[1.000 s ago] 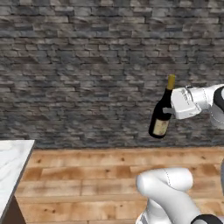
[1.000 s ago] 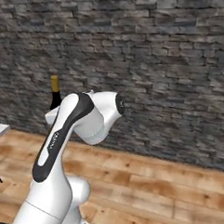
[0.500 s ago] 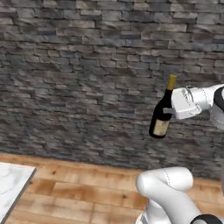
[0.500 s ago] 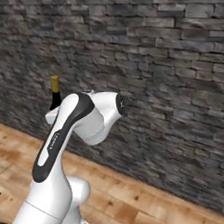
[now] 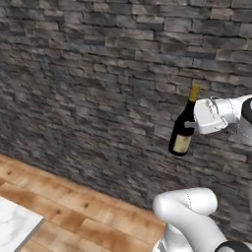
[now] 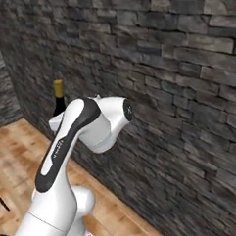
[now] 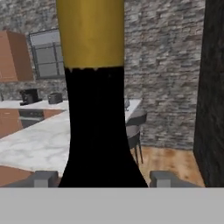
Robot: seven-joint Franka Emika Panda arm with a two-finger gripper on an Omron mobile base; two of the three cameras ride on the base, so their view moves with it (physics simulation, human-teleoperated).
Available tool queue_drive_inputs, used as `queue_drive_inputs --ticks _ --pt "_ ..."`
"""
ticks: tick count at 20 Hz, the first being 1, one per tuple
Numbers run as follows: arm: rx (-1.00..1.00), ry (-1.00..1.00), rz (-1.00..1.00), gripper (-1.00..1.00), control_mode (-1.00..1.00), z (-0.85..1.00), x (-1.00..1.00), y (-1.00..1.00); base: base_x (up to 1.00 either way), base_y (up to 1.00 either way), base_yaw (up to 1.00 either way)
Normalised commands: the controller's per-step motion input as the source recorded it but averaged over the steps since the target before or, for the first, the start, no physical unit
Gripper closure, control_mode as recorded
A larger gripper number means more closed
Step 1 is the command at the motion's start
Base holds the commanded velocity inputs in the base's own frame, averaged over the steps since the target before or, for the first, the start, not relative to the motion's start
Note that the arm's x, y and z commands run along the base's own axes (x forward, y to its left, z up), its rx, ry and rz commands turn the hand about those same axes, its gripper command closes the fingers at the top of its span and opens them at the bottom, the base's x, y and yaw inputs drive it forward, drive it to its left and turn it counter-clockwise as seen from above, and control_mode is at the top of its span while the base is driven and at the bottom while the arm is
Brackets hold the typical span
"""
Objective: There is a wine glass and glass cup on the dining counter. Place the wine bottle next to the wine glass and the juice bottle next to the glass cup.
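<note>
Since a second ago the whole scene has swung in both base views: the base has turned, the stone wall (image 5: 98, 88) now fills more of the picture, and the dining desk (image 5: 15, 229) has slid down to a corner at the lower left of the left base view. The wine bottle (image 5: 183, 125) sits at the same place relative to the arm as before.

The arm rises from the base, bends at the elbow and reaches out level, wrist held high above the wooden floor (image 5: 83, 211). The gripper (image 5: 193, 125) is clamped on the wine bottle at its shoulder, bottle upright, gold top up. In the hand view the bottle's neck (image 7: 94, 87) stands close between the finger tips (image 7: 43, 178), with the marble desk and a stool (image 7: 133, 131) farther back.
</note>
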Motion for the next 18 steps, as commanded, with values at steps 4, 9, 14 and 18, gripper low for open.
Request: queue_drive_inputs --ticks 4,9,14,18 --pt "0.00 0.00 0.00 1.00 1.00 0.00 0.00 0.00 1.00 -0.07 0.50" --pt "0.00 0.00 0.00 1.00 1.00 0.00 0.00 0.00 1.00 -0.10 0.51" --pt "0.00 0.00 0.00 1.00 1.00 0.00 0.00 0.00 1.00 -0.13 0.51" --pt "0.00 0.00 0.00 1.00 1.00 0.00 0.00 0.00 1.00 -0.17 0.51"
